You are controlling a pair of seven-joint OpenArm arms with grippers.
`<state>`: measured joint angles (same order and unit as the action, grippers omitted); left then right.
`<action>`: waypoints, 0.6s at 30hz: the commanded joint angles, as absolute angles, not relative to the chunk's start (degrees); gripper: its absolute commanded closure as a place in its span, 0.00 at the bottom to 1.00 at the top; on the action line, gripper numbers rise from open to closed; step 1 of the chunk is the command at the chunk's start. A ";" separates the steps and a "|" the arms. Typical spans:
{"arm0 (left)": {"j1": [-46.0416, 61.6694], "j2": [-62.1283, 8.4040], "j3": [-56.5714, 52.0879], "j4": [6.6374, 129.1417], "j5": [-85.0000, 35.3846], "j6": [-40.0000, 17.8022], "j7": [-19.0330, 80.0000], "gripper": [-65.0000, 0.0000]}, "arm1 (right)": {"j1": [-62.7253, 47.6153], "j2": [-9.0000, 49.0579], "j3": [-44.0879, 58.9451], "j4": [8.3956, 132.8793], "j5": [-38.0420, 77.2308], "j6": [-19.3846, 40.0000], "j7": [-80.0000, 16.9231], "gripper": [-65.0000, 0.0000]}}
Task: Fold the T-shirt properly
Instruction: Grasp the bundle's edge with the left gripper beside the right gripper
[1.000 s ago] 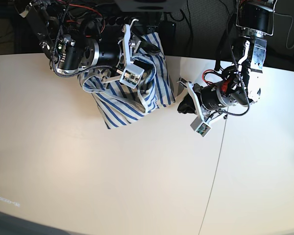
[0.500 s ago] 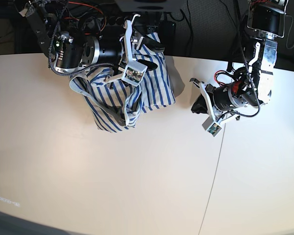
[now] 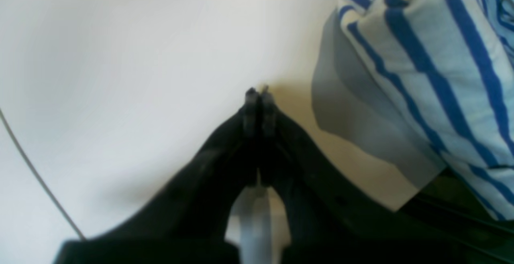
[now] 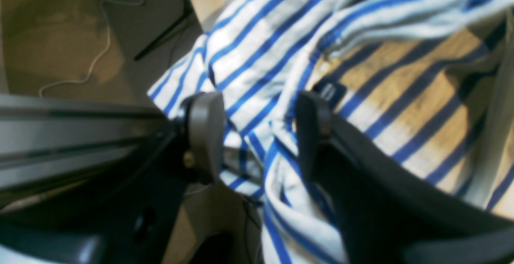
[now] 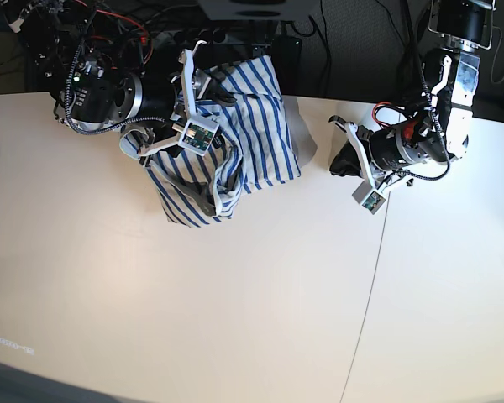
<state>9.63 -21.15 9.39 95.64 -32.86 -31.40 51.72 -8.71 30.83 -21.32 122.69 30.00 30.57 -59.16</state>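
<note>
The T-shirt lies bunched and rumpled at the far edge of the table, left of the middle in the base view, with part of it draped over that edge. Its blue stripes run in several directions where the cloth is folded over itself, and a lower corner reaches toward the table's middle.

The right gripper is at the shirt's upper left part. In the right wrist view its two pads stand spread, with loose striped cloth lying in the gap between them; neither pad presses the cloth. A small dark label shows just beside the far pad, inside the neckline.

The left gripper sits near the far edge, to the right of the shirt and apart from it. Its black fingers are pressed together tip to tip with nothing between them. In the left wrist view the shirt's edge fills the upper right corner, with its grey shadow on the table beside the tips.

A thin seam runs across the table from near the left gripper to the near edge.
</note>
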 commanded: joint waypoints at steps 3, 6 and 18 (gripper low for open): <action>10.66 -21.78 9.30 96.25 -32.32 -32.82 52.07 1.00 | -8.45 31.40 -21.02 123.76 29.36 34.30 -57.60 0.55; 10.85 -21.78 9.30 96.25 -32.32 -32.84 52.12 1.00 | -8.45 31.40 -21.04 123.66 26.72 34.28 -56.66 0.55; 10.81 -21.78 9.30 96.25 -32.32 -32.84 51.64 1.00 | -8.45 31.40 -24.43 121.97 17.78 34.24 -55.29 0.55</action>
